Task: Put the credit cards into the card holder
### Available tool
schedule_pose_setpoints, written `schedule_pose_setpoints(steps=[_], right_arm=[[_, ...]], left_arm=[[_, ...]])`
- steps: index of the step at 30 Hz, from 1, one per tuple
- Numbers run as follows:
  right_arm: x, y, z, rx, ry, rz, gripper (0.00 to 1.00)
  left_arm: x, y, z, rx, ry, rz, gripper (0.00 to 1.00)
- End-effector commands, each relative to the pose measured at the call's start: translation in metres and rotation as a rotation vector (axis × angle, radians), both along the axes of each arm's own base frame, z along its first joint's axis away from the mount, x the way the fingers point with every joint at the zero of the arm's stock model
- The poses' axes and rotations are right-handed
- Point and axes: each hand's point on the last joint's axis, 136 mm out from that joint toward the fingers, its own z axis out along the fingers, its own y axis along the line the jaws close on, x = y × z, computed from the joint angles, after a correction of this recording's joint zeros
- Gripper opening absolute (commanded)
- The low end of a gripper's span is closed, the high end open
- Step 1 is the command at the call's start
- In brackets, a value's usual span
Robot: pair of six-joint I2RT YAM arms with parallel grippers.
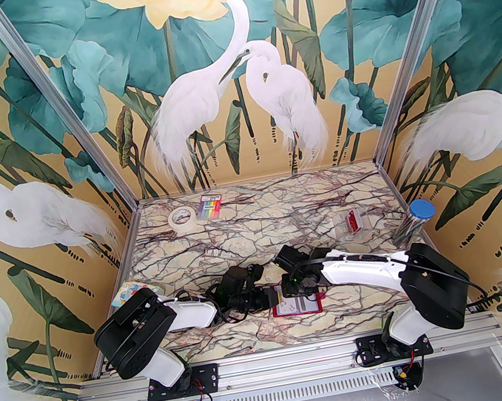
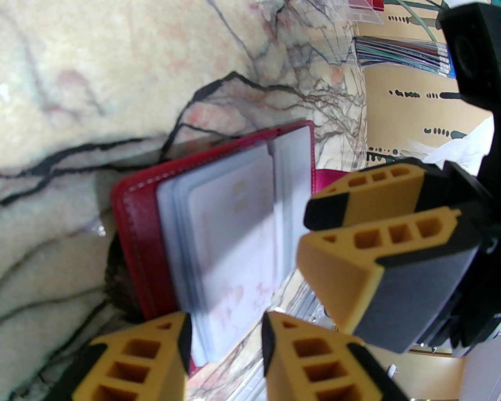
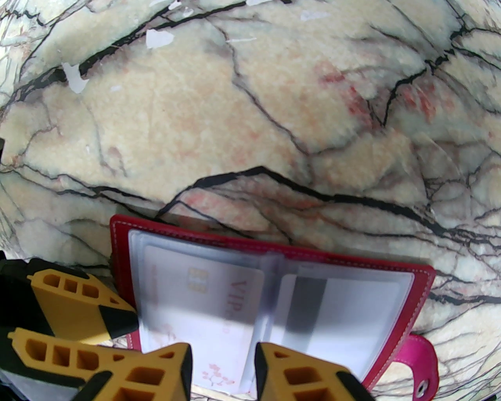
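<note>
The dark red card holder (image 3: 121,250) lies open on the marble table near the front middle (image 1: 275,310). Its left clear sleeve holds a pale credit card (image 3: 219,289) with a chip. The right sleeve holds a card with a black stripe (image 3: 332,309). My right gripper (image 3: 223,372) hovers over the holder, its fingers partly apart above the pale card. My left gripper (image 2: 227,352) comes in from the left, fingers apart around the edge of the sleeves (image 2: 235,242). The two grippers (image 1: 269,297) (image 1: 289,289) almost meet over the holder (image 2: 133,235).
A pink snap tab (image 3: 419,352) sticks out at the holder's right. A small clear plastic case (image 1: 351,223) and a blue-lidded tube (image 1: 418,219) are at the right. A tape roll (image 1: 181,217) and a rainbow-striped packet (image 1: 212,206) lie at the back.
</note>
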Motion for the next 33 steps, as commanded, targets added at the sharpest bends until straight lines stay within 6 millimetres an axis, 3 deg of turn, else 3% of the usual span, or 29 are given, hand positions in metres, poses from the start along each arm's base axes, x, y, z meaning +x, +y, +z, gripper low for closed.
schedule_pose_setpoints(steps=[1,33], right_arm=[[-0.0003,0.0031,-0.0044,-0.003,0.004,-0.005,0.33],[-0.0015,0.0108,-0.0101,-0.025,0.017,0.02,0.33]], left_arm=[[-0.0023,0.0054,-0.0135,0.041,0.004,0.014,0.36],[-0.002,0.0035,-0.0129,0.036,0.006,0.009,0.36]])
